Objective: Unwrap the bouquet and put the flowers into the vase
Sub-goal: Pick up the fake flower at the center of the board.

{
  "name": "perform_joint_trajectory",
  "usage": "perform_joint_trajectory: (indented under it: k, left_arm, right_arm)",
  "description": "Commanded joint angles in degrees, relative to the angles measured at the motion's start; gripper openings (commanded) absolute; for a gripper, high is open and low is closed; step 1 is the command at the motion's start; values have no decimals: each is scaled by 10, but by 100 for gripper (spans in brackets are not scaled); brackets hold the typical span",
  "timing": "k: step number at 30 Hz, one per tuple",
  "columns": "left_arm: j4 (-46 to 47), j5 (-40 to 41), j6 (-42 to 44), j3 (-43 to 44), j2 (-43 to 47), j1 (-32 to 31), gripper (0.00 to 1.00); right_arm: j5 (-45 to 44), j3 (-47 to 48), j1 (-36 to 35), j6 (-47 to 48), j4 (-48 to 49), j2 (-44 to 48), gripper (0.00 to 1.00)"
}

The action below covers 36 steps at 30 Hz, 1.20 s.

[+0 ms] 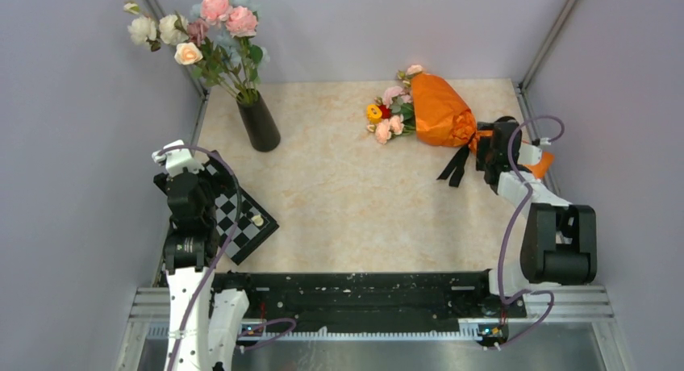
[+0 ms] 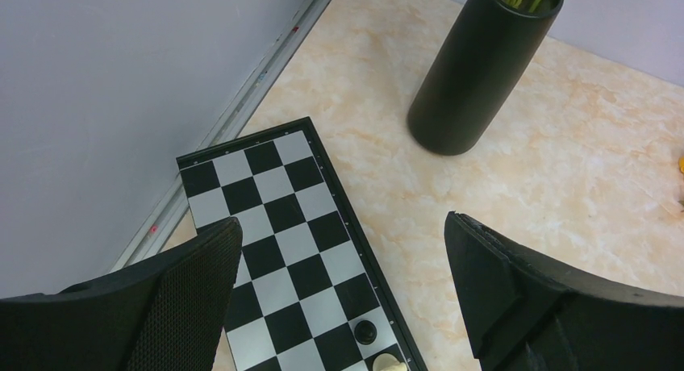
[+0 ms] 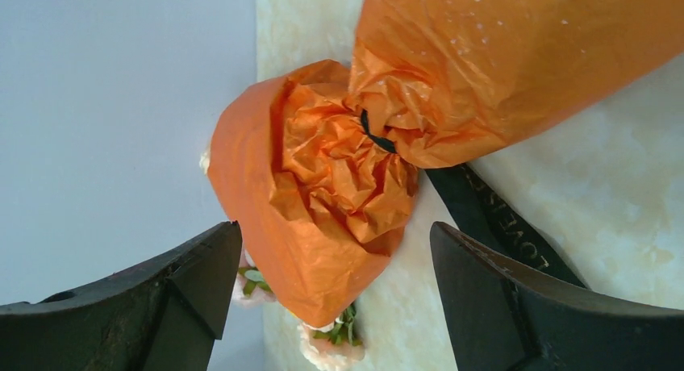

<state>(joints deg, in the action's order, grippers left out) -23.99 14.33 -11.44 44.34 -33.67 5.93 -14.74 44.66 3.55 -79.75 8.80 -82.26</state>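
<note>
Bouquet (image 1: 440,109): lies on its side at the far right of the bench (image 1: 347,210), flowers (image 1: 389,127) pointing left, black ribbon (image 1: 456,168) trailing toward the near edge. Right claw (image 3: 332,226): jaws apart, flanking the crumpled tied end of the orange paper, not clamped. Vase (image 1: 259,122): upright at far left, holding a tall white-and-pink bunch (image 1: 202,28). Left claw (image 2: 343,223): jaws apart above a chessboard (image 2: 282,242), well apart from the bouquet.
</note>
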Motion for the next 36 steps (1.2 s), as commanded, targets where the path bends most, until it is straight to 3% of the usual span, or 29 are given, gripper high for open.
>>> perform_joint_trajectory:
  k: [1,6,27,29,32,36]
  left_arm:
    - [19,8,-3,-4,-2,-3,99]
    - [19,12,-3,-6,-2,-6,99]
    - [20,14,0,-5,-12,-13,99]
    - [20,15,1,-5,-11,-13,99]
    - [20,15,2,-5,-12,-13,99]
    - [20,13,1,-6,-12,-13,99]
  right_arm:
    - [-2,10,2,-98,32,-33,89]
    - [7,19,1,-143,29,-88,89]
    - [-130,104,-8,-167,-31,-209,91]
    - [-137,110,-8,-165,-35,-216,88]
    - [-141,110,-7,-149,-22,-222,72]
    - [-153,107,-7,-120,-4,-210,61]
